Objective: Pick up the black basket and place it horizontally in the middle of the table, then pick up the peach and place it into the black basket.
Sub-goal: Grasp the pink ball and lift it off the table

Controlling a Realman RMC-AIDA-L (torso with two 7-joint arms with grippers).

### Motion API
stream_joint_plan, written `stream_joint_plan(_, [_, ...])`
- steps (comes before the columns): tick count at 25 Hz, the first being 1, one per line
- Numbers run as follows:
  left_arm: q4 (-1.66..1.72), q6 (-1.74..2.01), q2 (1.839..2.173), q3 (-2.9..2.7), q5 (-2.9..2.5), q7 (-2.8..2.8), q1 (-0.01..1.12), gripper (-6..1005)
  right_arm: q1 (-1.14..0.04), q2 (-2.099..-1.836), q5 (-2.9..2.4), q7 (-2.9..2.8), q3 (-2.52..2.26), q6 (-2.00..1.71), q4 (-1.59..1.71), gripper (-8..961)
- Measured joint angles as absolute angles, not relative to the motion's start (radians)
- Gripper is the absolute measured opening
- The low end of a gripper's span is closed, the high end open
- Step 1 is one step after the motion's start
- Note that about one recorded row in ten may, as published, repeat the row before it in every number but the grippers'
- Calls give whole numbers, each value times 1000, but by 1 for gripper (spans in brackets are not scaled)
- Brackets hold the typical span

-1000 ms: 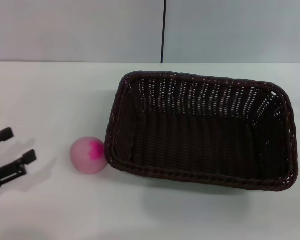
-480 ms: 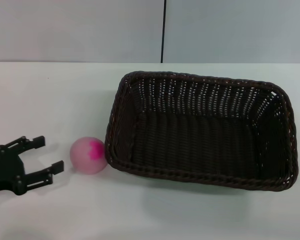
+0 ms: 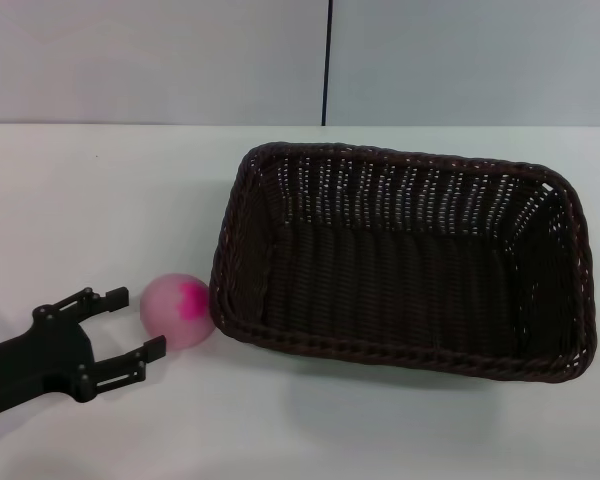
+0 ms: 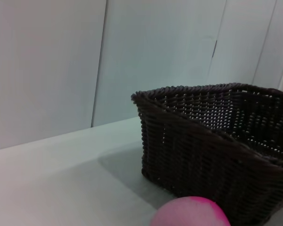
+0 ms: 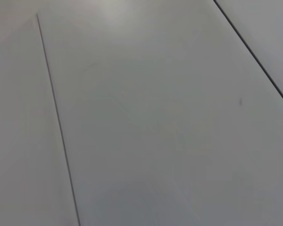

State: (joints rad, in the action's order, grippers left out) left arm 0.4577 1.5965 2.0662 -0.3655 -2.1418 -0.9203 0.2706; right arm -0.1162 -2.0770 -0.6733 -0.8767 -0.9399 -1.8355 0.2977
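1. Step in hand, by judgement: closing in on the peach (image 3: 177,311); basket (image 3: 400,262) already set lengthwise mid-tabletop (image 3: 100,200).
2. Best done low and level, straddling the widest part, clear of the basket wall touching the peach at 3 o'clock.
3. Left pincer (image 3: 130,325) spread wide, empty.
4. Peach at 2 o'clock from pincer, just beyond the fingertips.
5. Right pincer out of sight.
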Motion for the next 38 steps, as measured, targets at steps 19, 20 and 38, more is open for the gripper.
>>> stream_joint_plan(19, [374,1514,2066,-358,-2111,-849,292,644,-108,-2077,-664,-876,-890,-1865,243,702])
stream_joint_plan(20, [374,1514,2066,-358,-2111,-849,292,613,-109,-2077,-664,-876,-882,-1865,241,702])
stream_joint_plan(38, [393,1628,2056,-223,-1935,-782,243,208,-115,-2077,-663,-884,-848,-1868,229,702])
